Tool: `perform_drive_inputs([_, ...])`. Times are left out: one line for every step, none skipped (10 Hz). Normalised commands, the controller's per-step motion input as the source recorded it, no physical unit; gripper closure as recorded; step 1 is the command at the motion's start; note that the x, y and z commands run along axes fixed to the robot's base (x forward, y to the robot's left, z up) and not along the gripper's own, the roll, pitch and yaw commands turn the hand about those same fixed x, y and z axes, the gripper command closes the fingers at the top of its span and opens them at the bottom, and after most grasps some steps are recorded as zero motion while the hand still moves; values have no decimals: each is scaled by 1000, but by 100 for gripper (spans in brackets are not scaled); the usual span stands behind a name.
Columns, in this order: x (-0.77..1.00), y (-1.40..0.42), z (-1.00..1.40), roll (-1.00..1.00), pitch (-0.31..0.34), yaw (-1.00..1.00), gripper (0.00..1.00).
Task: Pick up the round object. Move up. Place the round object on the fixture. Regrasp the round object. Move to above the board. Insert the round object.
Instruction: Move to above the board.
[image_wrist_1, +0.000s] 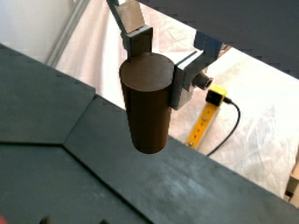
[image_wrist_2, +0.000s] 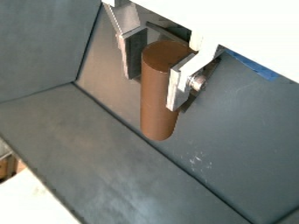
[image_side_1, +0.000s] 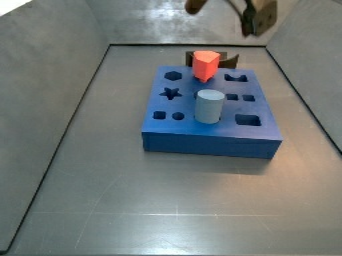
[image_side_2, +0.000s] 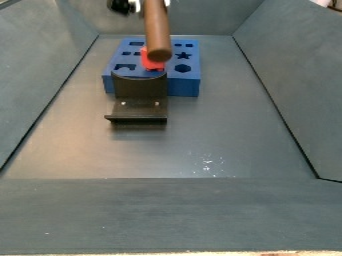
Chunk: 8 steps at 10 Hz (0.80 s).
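My gripper is shut on the round object, a brown cylinder peg that hangs down between the silver fingers in both wrist views. In a side view the peg hangs high in the air in front of the blue board, with the gripper mostly cut off by the frame's edge. In a side view the gripper is high above the far end of the board. The dark fixture stands on the floor next to the board; it also shows behind the board.
A red angular block and a pale grey cylinder stand on the board. Grey sloping walls enclose the floor. A yellow strip with a black cable lies outside the enclosure.
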Motion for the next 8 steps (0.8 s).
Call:
perform_drive_inputs([-111,-21,1000,-48,-51,246,100])
perform_drive_inputs([-102,-22,1000,-44,-110,181,100])
perform_drive_inputs([-99,-23,1000,-39,-133,128,100])
perform_drive_inputs([-93,-24,1000,-44,-150,74,100])
perform_drive_inputs([-92,-23,1000,-48,-145,8,100])
perform_drive_inputs([-93,-22,1000,-55,-128,-34,100])
perform_drive_inputs([-95,-23,1000,-63,-83,-71,100])
perform_drive_inputs([-89,-20,943,-73,-45,-90,100])
